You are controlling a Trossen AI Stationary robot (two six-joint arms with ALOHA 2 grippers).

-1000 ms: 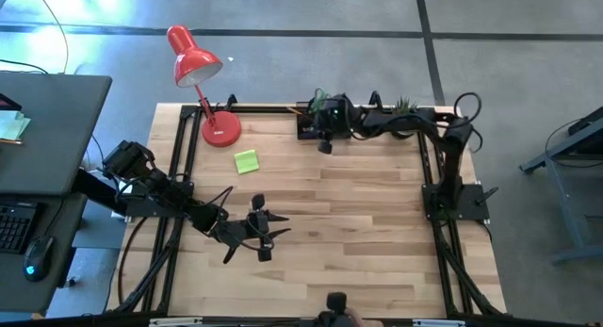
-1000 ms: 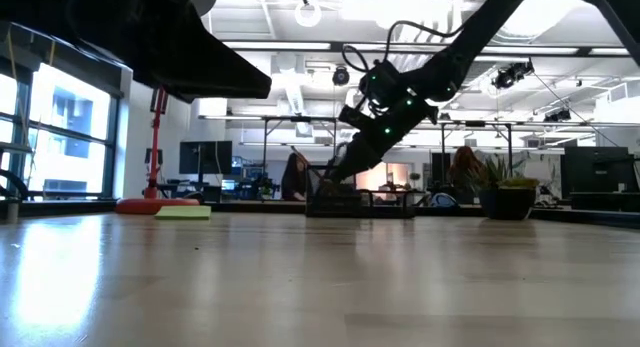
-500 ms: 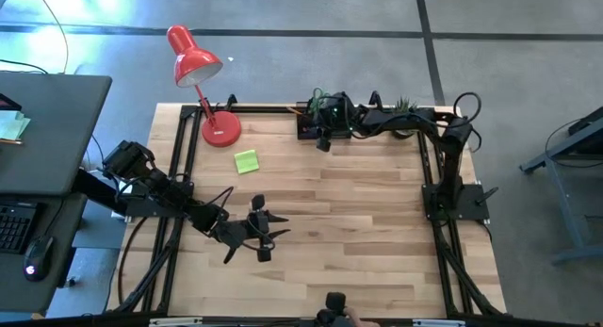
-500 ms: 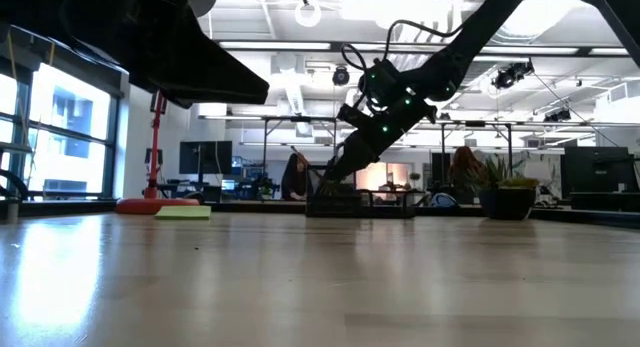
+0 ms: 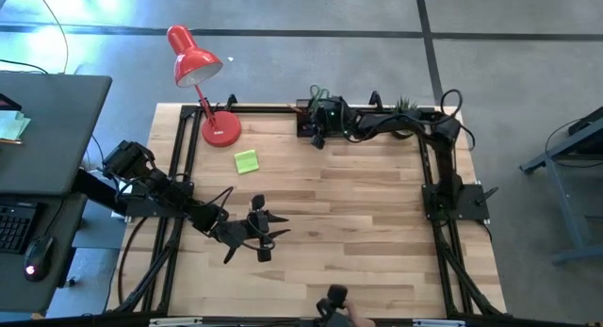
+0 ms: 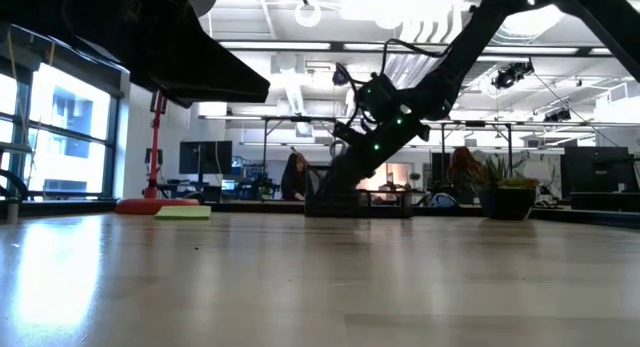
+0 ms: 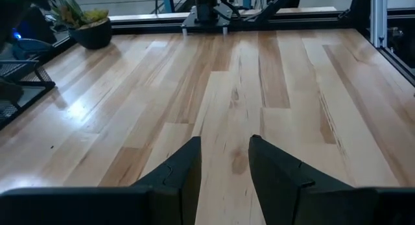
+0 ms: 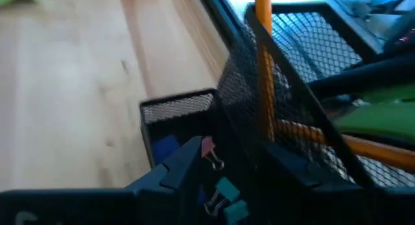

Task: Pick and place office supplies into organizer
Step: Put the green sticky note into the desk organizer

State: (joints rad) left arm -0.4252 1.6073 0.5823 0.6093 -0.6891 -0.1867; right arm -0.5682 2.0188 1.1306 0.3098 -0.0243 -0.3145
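Observation:
The black mesh organizer [image 8: 292, 69] stands at the table's far edge [image 6: 362, 203]. Orange pencils [image 8: 262, 69] and green scissors [image 8: 379, 115] are in its tall part. Small pink [image 8: 207, 149] and teal [image 8: 228, 190] clips lie in its low front compartment [image 8: 178, 108]. My right gripper [image 8: 233, 150] hangs open just over that compartment, slanting down [image 5: 318, 131]. The lime-green sticky-note pad [image 5: 246, 161] lies flat on the table left of the organizer. My left gripper [image 7: 224, 150] waits open over bare wood near the left front [image 5: 268, 231], with nothing between its fingers.
A red desk lamp [image 5: 203, 77] stands at the far left corner. A small potted plant [image 5: 403, 105] sits right of the organizer. Black frame rails run along the table's edges. Bare wood [image 5: 358, 204] lies between the two arms.
My right gripper has sunk toward the organizer and shifted slightly toward the far left. It has also levelled its fingers out a little. The left arm and the sticky-note pad have kept still.

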